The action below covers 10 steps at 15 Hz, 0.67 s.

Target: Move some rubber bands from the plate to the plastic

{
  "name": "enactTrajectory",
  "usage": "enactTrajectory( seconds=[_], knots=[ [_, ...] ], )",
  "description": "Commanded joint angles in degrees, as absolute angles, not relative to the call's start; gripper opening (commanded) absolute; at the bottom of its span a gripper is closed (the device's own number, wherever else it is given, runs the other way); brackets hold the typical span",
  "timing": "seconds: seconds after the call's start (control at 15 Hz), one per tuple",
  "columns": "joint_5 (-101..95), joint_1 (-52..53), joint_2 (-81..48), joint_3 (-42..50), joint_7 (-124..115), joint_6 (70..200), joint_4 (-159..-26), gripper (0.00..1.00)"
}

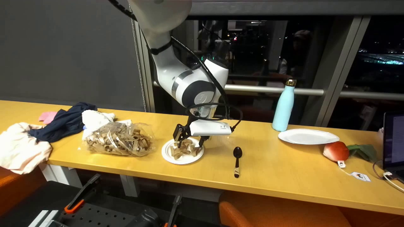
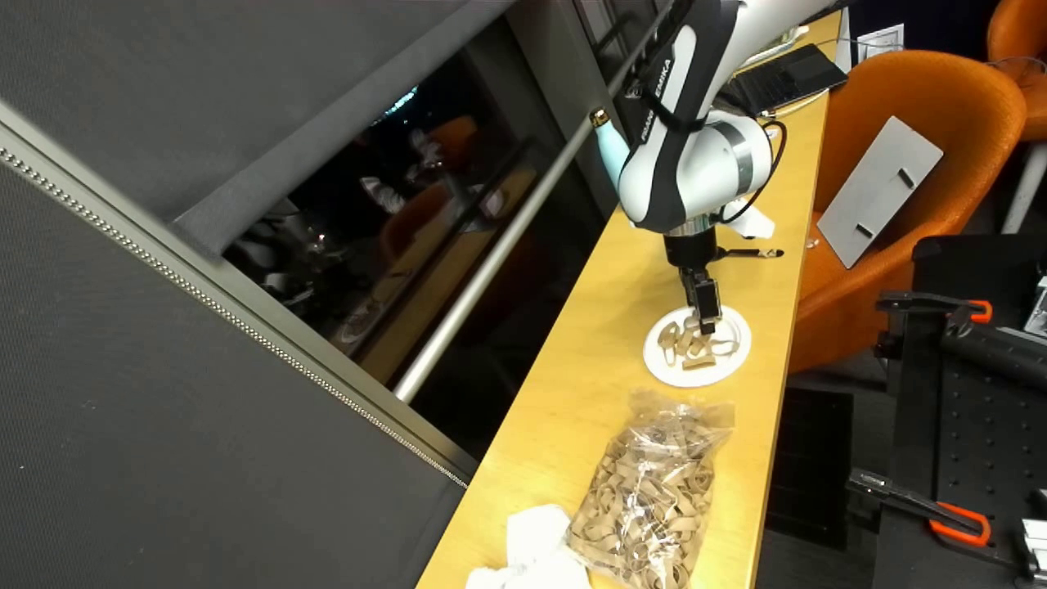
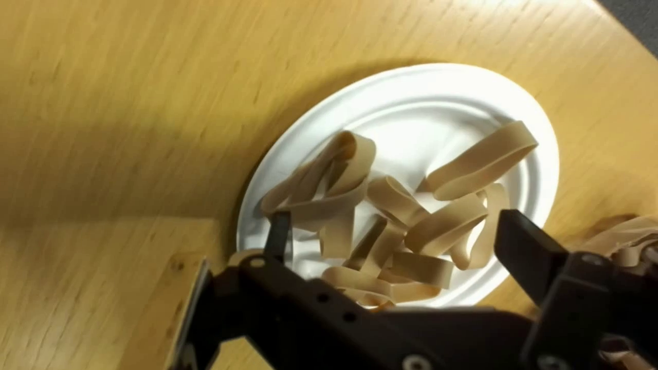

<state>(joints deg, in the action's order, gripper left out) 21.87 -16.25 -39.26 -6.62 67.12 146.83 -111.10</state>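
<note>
Wooden table (image 1: 268, 170), spread hand (image 3: 395, 224) over rubber bands (image 3: 444, 226), bottle (image 1: 283, 110) in both exterior views only

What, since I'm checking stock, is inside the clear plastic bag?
The plastic bag holds many tan rubber bands, visible as loops through its clear side. The outer ones cover the middle, so whatever lies there cannot be seen.
</note>
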Motion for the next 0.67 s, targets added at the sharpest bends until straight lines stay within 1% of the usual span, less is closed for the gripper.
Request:
enactTrajectory(
  seconds=[0.0,0.4,0.6],
  knots=[
    [19.3,-16.2,-42.4,-7.2,64.5,146.6,-107.2,1.00],
    [18.1,-15.8,-45.5,-8.5,62.7,146.3,-104.2,1.00],
    [16.9,-14.7,-44.1,-9.0,61.1,146.0,-105.3,1.00]
  ],
)
